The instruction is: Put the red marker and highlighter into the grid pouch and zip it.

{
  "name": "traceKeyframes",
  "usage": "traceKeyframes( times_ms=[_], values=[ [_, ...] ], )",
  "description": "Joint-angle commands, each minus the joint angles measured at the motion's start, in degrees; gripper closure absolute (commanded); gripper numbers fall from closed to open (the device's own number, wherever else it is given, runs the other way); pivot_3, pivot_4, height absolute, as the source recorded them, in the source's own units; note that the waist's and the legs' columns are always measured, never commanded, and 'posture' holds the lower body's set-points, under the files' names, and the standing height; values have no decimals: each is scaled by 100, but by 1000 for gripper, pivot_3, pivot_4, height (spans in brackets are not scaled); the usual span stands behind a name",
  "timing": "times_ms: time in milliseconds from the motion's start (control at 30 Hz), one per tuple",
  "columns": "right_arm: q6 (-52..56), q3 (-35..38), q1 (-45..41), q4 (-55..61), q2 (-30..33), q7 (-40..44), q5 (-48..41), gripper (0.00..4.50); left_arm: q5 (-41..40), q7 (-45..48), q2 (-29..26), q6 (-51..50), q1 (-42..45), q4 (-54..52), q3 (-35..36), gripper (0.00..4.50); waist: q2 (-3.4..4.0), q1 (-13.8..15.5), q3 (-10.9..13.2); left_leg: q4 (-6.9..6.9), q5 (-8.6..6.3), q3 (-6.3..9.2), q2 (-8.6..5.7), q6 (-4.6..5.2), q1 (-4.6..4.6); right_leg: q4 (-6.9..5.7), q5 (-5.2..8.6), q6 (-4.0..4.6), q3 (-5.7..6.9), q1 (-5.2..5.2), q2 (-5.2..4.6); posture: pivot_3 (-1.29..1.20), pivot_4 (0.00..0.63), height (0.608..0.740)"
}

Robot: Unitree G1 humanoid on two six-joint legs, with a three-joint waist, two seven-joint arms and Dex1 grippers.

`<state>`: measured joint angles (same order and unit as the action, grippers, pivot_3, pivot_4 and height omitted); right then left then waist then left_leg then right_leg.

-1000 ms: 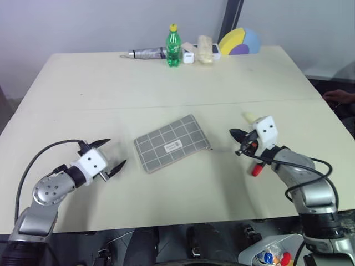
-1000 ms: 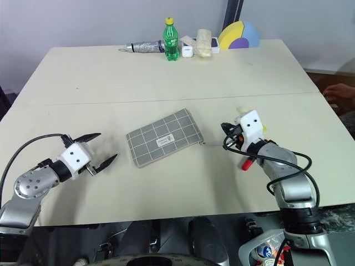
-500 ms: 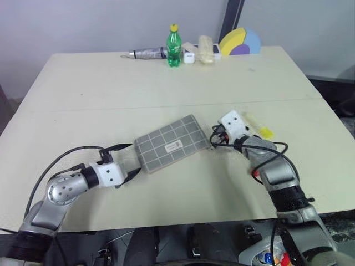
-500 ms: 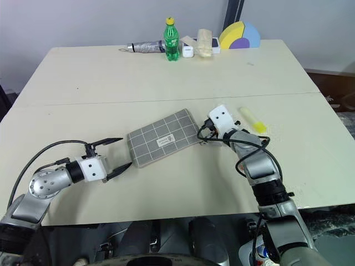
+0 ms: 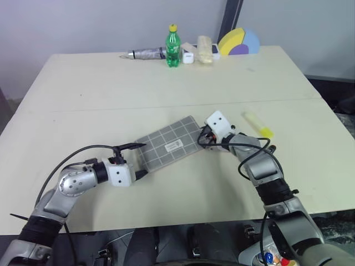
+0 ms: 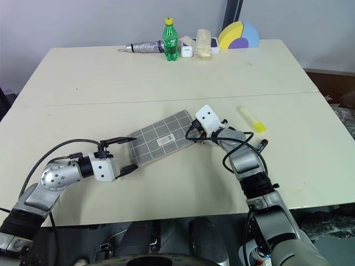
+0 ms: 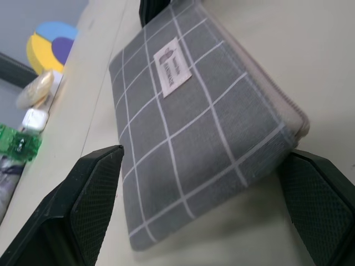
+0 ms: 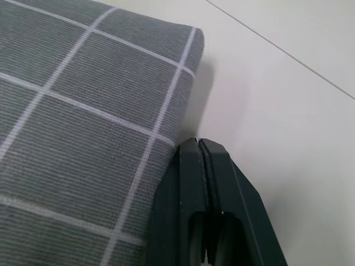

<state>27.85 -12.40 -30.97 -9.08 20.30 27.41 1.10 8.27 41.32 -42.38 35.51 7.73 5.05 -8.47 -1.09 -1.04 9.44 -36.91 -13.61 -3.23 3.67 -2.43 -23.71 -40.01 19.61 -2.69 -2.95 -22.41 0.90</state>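
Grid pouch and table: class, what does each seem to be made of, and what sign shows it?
Grid pouch: probably woven fabric, matte grey; fine ribbed weave and soft rounded edges show up close.
Table: likely laminate or painted board, smooth cream, evenly matte; a straight seam crosses it.

The grid pouch (image 7: 188, 138) is woven grey cloth, matt and slightly ribbed, with a smooth white label (image 7: 172, 67) sewn on. The bench (image 5: 166, 83) under it looks smooth, matt and cream. The left hand (image 7: 194, 221) has finely textured black fingers (image 7: 89, 210).
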Motion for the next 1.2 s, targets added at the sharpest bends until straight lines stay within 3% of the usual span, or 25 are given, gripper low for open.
traceKeyframes(
  times_ms=[33, 267, 367, 567, 700, 933, 1067, 1133, 1200],
  values=[
    [-18, -150, -23, 256, -155, 167, -23, 4453, 116, 172, 82, 186, 93, 243, -339, 0, 1, 3, -1, 0, 0, -1, 0, 0, 0, 0, 0, 0, 0, 0, 0, 0, 150, 740],
    [82, -156, 21, 370, -266, 222, 0, 4453, 15, 246, 126, 557, 249, 521, -485, 0, 1, 3, -1, -1, -1, -1, 0, 1, 0, 0, 0, 0, 0, 0, 0, 0, 150, 740],
    [106, -101, 47, 397, -261, 185, 11, 4500, -155, 316, 142, 550, 231, 482, -488, 1208, 1, 4, -1, 0, -1, -2, 0, 1, 0, 0, 0, 0, 0, -1, 0, 0, 150, 740],
    [64, 137, -57, 421, -207, 180, -107, 4500, -379, 364, 132, 456, 247, 514, -370, 4338, 1, 2, -1, -1, -1, -2, 0, 1, -2, 0, 0, 0, 0, -3, 0, 0, 150, 740],
    [-67, 327, -146, 496, -133, 132, -111, 4500, -812, 373, 261, -116, 230, 293, -226, 4428, 2, -6, 0, 0, -2, -4, 0, 3, -3, 0, 0, 0, 0, -5, 0, 0, 150, 740],
    [-16, 1079, -350, 849, 260, -132, -152, 4500, -2631, 182, 749, -3162, 150, -1312, 219, 4428, 1, 11, 1, -22, -1, 12, 1, 2, -53, -9, -1, -2, 9, -38, 2, 0, 150, 740],
    [194, 1496, -205, 1337, 714, 214, -493, 4500, -3336, 7, 890, -4399, 295, -1914, 477, 4428, 1, 4, 1, -21, -1, 13, 0, 2, -55, -8, -1, -2, 8, -39, 3, 0, 150, 740],
    [368, 1554, -41, 1598, 908, 484, -699, 3974, -3492, -49, 938, -4749, 348, -2054, 577, 4500, 1, 4, 1, -20, -1, 14, 0, 2, -55, -7, -1, -2, 8, -39, 4, 0, 150, 740],
    [487, 1577, 95, 1810, 983, 655, -889, 3148, -3552, -77, 981, -4922, 374, -2120, 641, 4500, 1, -3, 1, -20, -1, 15, 1, 2, -54, -5, -1, -2, 8, -37, 6, 0, 150, 740]
  ],
)
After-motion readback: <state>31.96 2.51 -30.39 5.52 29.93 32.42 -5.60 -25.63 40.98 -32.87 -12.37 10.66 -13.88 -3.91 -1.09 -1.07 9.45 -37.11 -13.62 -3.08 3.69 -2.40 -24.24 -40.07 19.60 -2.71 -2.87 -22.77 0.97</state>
